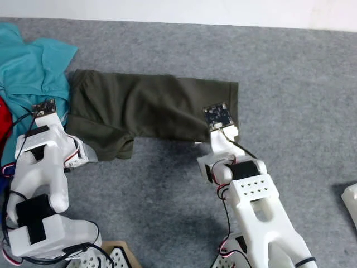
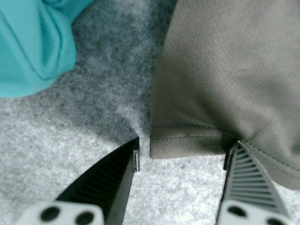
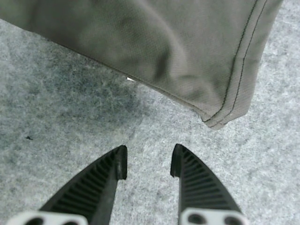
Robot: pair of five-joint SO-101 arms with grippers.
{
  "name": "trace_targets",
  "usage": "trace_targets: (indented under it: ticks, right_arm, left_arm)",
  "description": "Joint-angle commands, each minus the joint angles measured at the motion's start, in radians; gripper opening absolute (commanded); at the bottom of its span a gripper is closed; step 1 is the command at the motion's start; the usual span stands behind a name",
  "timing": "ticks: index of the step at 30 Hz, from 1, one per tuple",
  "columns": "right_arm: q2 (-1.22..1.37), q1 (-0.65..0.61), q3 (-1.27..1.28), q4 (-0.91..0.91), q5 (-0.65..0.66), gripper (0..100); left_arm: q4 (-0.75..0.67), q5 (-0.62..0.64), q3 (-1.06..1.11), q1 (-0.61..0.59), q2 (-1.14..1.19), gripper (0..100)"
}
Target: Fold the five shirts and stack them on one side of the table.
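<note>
— Olive shirt [image 1: 150,109]: how is it lying?

— It is lying folded in half lengthwise on the grey felt table [image 1: 290,72], with its long axis running side to side across the high view. Its stitched bottom hem is pointing toward the right arm's side. A short sleeve is drooping toward the arms on the left arm's side.

— Is anything lying against it?

— Its end on the left arm's side is resting against a crumpled teal shirt [image 1: 33,67]. A bit of red cloth [image 1: 4,120] is showing at the picture's edge beyond that.

— What is the left gripper [image 2: 183,154] doing?

— It is hovering low over the sleeve's hemmed corner, with its jaws standing wide apart and gripping nothing. The stitched edge is sitting right at the fingertips, and one fingertip is meeting the cloth.

— And the right gripper [image 3: 148,161]?

— Its jaws are standing narrowly apart over bare felt, also holding nothing. The shirt's bottom hem corner is lying just ahead of the tips, apart from them, with a double line of dark stitching running along its edge.

— What is surrounding all this?

— Mottled grey felt is covering the whole tabletop. A pale wall [image 1: 223,11] is running along the far edge. A white object [image 1: 350,201] is poking in on the right arm's side.
</note>
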Motion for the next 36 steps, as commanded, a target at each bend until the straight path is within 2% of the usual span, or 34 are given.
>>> trace_targets:
  ticks: [1, 3, 7, 8, 10, 18, 24, 31, 36]
  right_arm:
    - [-0.024, -0.008, -0.007, -0.016, -0.009, 16.3]
    - [-0.022, -0.012, -0.005, -0.016, -0.009, 16.3]
    - [-0.022, -0.061, 0.035, -0.039, -0.009, 16.3]
    - [-0.022, -0.07, 0.053, -0.054, -0.009, 16.3]
    - [-0.024, -0.081, 0.077, -0.077, -0.009, 16.3]
    - [-0.022, -0.084, 0.091, -0.082, -0.009, 16.3]
    - [-0.022, -0.084, 0.156, -0.168, -0.006, 16.3]
    - [-0.022, -0.084, 0.165, -0.171, -0.005, 16.3]
    - [-0.022, -0.084, 0.166, -0.171, -0.003, 16.3]
  left_arm:
    - [-0.009, -0.002, -0.007, -0.002, -0.042, 29]
    - [-0.009, 0.021, -0.008, 0.012, -0.042, 23]
    - [-0.068, 0.046, -0.008, 0.076, -0.042, 2]
    - [-0.081, 0.049, -0.008, 0.088, -0.044, 0]
    - [-0.089, 0.054, -0.008, 0.111, -0.05, 3]
    - [-0.087, 0.06, -0.093, 0.151, -0.051, 1]
    - [-0.087, 0.213, -0.199, 0.177, -0.051, 1]
    - [-0.087, 0.259, -0.283, 0.278, -0.051, 1]
    - [-0.087, 0.259, -0.328, 0.291, -0.051, 1]
